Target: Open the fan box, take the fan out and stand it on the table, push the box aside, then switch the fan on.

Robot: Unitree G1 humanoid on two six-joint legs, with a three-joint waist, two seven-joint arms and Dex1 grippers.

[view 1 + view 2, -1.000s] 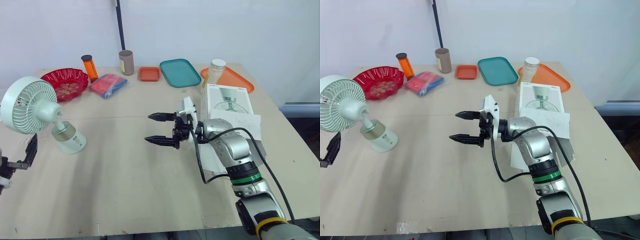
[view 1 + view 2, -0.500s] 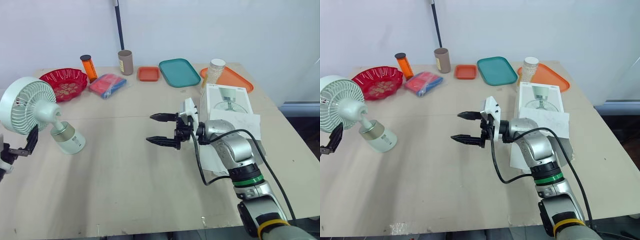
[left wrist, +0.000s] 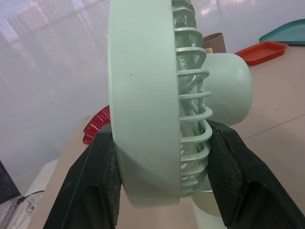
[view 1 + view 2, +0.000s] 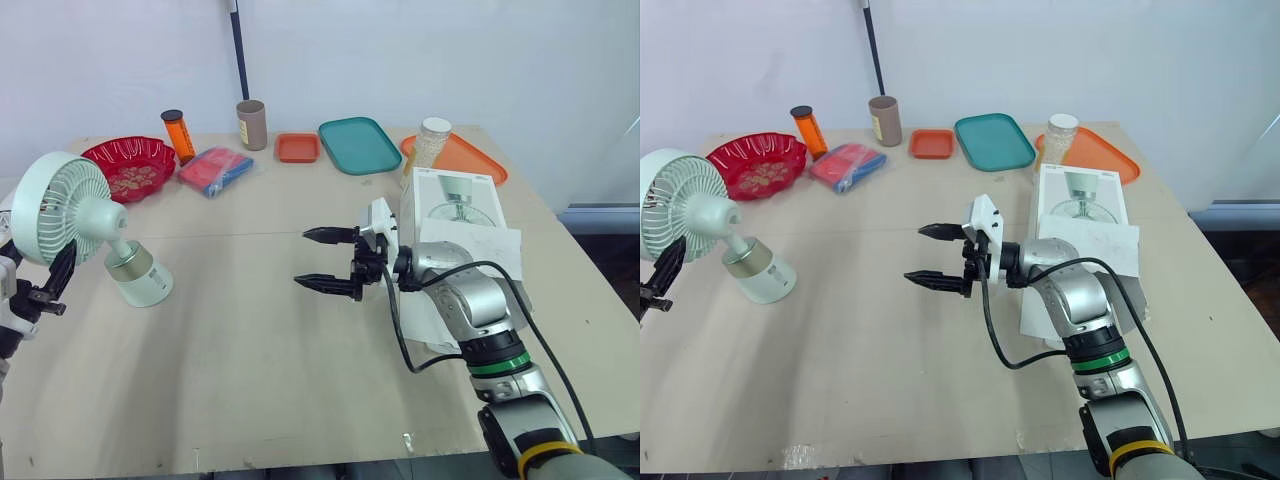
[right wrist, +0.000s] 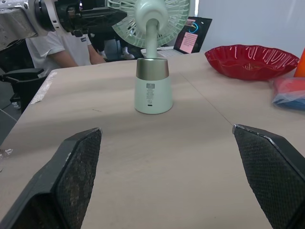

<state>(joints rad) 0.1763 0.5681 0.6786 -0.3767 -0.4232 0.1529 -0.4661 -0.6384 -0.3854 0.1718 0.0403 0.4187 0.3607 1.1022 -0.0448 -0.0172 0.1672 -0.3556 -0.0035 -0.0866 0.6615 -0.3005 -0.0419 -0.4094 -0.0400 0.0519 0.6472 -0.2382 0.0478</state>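
- The left gripper [image 3: 159, 133] is clamped on the round grille head of the pale green plastic desk fan [image 4: 98, 218], with one black finger against each face of the rim.
- The desk fan stands upright on its gold-banded base at the left side of the pale wooden table [image 4: 250, 350].
- The right gripper [image 4: 302, 258] hovers over mid-table, spread wide and holding nothing. Its tips aim toward the fan from well apart.
- The white cardboard fan box [image 4: 455, 200] lies on the right side of the table beside the right arm, far from the fan.
- The step in hand looks like switching on.
  - Steady the head with the left grip.
  - Narrow the right fingers, come in low at the base front, and press with one tip.
  - The small dark mark [image 5: 151, 90] there may be the switch; I cannot tell.
  - Push gently, because the light base could slide or tip.
- Counted: one fan and one box.
- Along the far edge are one red bowl [image 4: 130, 165], one orange bottle [image 4: 179, 136], one blue-and-red packet [image 4: 215, 170], one brown cup [image 4: 251, 124], one teal tray [image 4: 360, 145], one white-lidded jar [image 4: 432, 143] and two orange trays, small [image 4: 298, 147] and large [image 4: 470, 158].
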